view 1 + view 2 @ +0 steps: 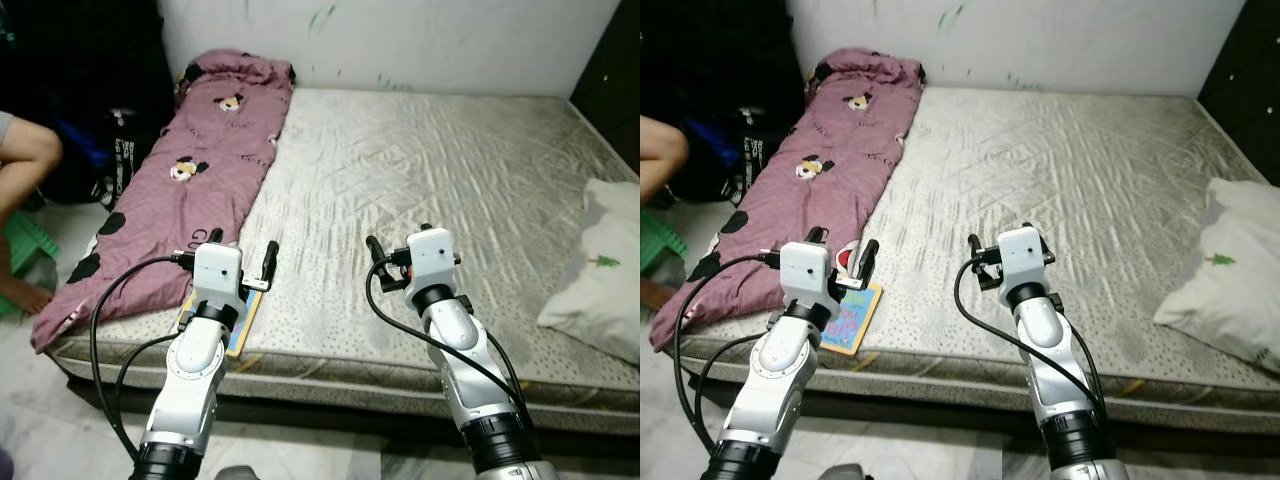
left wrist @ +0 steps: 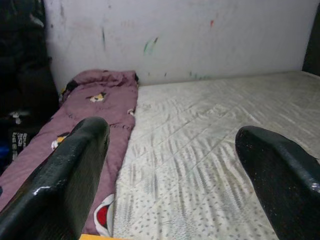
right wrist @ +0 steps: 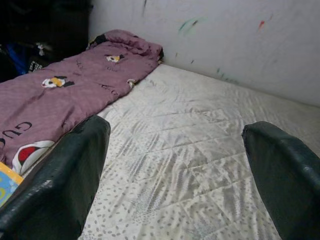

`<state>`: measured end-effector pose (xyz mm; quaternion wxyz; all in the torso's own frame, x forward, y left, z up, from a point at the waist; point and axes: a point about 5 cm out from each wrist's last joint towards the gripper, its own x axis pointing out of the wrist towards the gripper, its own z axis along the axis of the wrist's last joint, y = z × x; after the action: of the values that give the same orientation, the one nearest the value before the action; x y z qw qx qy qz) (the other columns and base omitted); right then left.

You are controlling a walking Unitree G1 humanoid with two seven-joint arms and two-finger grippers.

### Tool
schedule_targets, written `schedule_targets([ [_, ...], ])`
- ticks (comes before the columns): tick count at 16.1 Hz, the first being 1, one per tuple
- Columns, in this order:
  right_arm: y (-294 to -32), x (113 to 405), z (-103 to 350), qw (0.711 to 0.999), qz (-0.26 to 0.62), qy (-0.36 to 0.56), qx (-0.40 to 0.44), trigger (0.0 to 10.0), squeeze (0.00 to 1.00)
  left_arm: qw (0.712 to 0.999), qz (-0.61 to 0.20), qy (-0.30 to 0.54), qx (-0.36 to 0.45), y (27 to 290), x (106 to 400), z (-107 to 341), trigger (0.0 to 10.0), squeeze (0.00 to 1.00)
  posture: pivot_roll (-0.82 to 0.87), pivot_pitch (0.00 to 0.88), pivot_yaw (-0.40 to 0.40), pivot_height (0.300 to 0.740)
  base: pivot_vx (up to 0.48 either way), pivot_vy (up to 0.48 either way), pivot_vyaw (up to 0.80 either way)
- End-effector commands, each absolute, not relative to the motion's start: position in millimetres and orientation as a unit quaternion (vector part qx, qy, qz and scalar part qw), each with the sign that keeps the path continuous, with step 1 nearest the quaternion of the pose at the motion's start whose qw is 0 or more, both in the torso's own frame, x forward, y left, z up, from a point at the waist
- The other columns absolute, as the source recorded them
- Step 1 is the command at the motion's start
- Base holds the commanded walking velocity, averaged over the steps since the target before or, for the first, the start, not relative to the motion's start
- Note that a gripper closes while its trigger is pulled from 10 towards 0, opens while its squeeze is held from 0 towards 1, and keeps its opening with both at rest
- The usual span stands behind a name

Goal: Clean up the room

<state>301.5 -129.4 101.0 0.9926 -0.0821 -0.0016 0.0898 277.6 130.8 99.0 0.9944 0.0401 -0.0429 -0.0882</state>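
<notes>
Now, far left of frame: person's bare leg (image 1: 25, 150) beside green stool (image 1: 25, 250) on floor. Maroon cartoon-print blanket (image 1: 190, 170) runs along left edge of bed, upper left down to lower left. Left gripper (image 1: 243, 252) hovers high over mattress (image 1: 440, 170) near front edge, fingers spread, holding nothing. Colourful book (image 1: 852, 318) lies flat under it, touching blanket edge. Right gripper (image 1: 398, 245) centre frame, above bare mattress, fingers apart, empty. White pillow (image 1: 600, 265) at right edge of bed.
</notes>
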Motion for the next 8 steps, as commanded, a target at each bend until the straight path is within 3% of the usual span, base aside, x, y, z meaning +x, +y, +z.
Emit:
schedule_targets([
  [1,-128.4,303.2,103.6,0.992,0.093,-0.005,-0.081,10.0,0.00,0.994,-0.086,-0.048,0.043,132.4,278.5,101.8,10.0,0.00,0.03,0.000,-0.011,0.740,0.000,0.000,0.00],
  [8,-128.1,303.7,101.9,0.994,0.089,0.000,-0.065,10.0,0.00,0.994,-0.085,-0.042,0.050,132.3,278.2,100.0,10.0,0.00,0.04,0.000,-0.015,0.740,0.000,0.000,0.00],
])
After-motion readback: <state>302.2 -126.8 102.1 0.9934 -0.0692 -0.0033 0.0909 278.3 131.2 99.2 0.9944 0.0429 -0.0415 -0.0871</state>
